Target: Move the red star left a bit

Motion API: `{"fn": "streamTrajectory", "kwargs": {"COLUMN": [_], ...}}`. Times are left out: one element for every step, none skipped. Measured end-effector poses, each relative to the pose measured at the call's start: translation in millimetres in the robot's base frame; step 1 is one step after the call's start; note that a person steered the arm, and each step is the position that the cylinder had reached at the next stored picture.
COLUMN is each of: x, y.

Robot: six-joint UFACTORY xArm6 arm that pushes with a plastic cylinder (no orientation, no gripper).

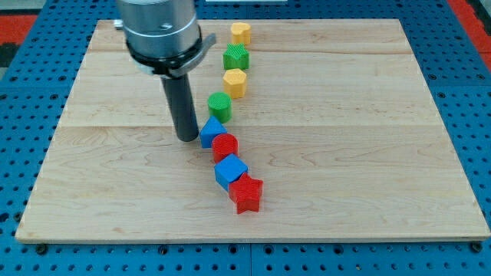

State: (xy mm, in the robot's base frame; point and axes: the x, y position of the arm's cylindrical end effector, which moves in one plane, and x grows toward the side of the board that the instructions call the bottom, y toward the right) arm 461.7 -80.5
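Observation:
The red star [247, 194] lies on the wooden board [115, 176] below the middle, at the lower end of a curved line of blocks. Above it and touching is a blue cube [230, 170], then a red round block [225, 146], then a blue triangular block [211, 132]. My tip [186, 138] rests on the board just left of the blue triangular block, close to or touching it. The tip is up and to the left of the red star, with the other blocks between them.
The line goes on upward: a green round block [219, 105], a yellow hexagonal block [235, 82], a green star [236, 57] and a yellow block [241, 33] near the top edge. The arm's grey body [159, 31] hangs over the upper left.

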Motion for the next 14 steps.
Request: {"fn": "streamTrajectory", "kwargs": {"x": [-10, -17, -12, 23, 70, 130, 157, 139, 110, 90, 106, 131, 156, 157], "y": [11, 11, -29, -23, -26, 4, 53, 98, 160, 125, 70, 61, 136, 131]}}
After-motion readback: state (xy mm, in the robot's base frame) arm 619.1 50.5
